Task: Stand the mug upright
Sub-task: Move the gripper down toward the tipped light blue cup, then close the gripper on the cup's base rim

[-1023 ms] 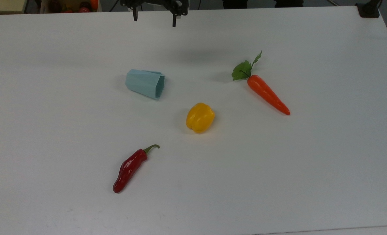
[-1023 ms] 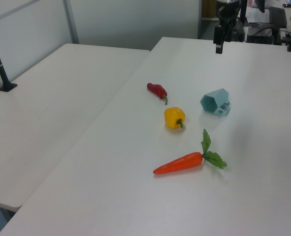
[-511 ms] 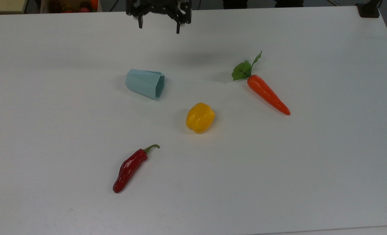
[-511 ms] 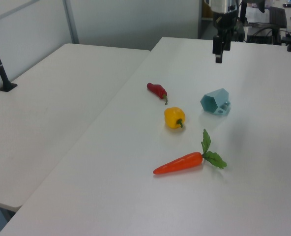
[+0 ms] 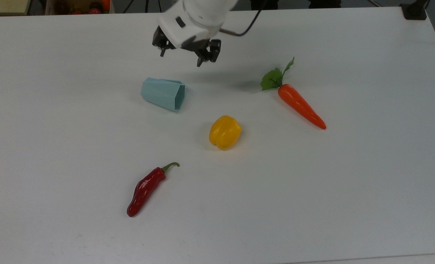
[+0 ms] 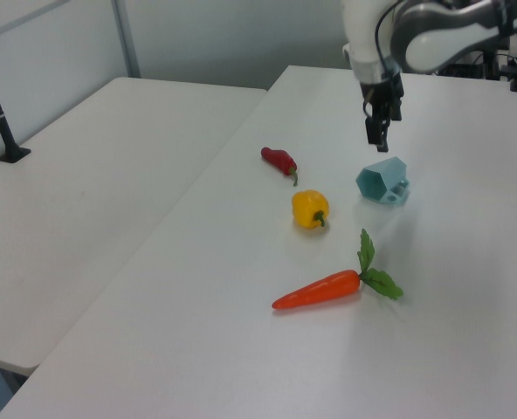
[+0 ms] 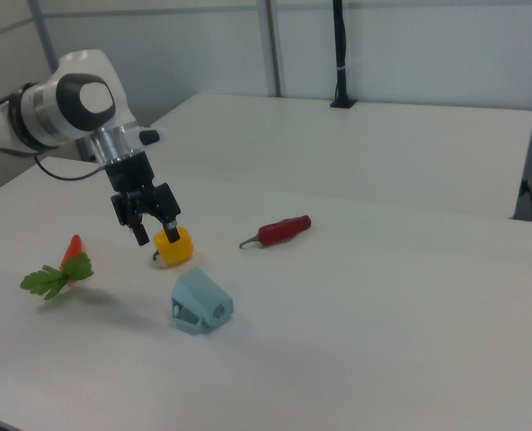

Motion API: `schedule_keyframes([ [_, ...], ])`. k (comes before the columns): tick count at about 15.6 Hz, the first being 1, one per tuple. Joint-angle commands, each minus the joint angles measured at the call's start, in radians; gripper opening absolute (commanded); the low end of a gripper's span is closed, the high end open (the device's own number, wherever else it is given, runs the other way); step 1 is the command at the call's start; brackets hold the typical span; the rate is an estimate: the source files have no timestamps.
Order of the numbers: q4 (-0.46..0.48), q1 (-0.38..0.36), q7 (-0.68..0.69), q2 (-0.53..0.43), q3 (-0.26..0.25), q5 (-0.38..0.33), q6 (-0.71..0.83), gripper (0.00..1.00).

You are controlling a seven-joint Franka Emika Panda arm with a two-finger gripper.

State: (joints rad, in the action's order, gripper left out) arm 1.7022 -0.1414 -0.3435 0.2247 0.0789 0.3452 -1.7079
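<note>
Mug (image 5: pixel 163 94) on its side, gripper (image 5: pixel 180 58) above it, fingers spread, holding nothing.
Mug lies on white surface (image 5: pixel 349 183), mouth toward top view's right; yellow pepper (image 5: pixel 225 132) near, carrot (image 5: pixel 301 105) and red chilli (image 5: pixel 146 189) well apart.

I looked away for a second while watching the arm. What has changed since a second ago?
The tool has come down from the table's far edge toward the mug, fingers open, holding nothing. The mug lies on its side as before; pepper, chili and carrot have not moved.
</note>
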Motion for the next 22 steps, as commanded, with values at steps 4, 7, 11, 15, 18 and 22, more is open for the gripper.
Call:
schedule_keyframes([
  [4,-0.019,-0.082,-0.245,0.14,-0.005,0.204,0.04,1.0],
  [7,-0.03,-0.093,-0.346,0.208,-0.005,0.285,0.039,1.0],
  [11,-0.05,-0.09,-0.399,0.26,-0.005,0.35,0.069,0.86],
  [15,-0.038,-0.083,-0.378,0.269,-0.005,0.379,0.122,0.64],
  [18,-0.035,-0.083,-0.325,0.269,-0.008,0.385,0.148,0.44],
  [22,-0.035,-0.081,-0.316,0.268,-0.011,0.393,0.149,0.24],
])
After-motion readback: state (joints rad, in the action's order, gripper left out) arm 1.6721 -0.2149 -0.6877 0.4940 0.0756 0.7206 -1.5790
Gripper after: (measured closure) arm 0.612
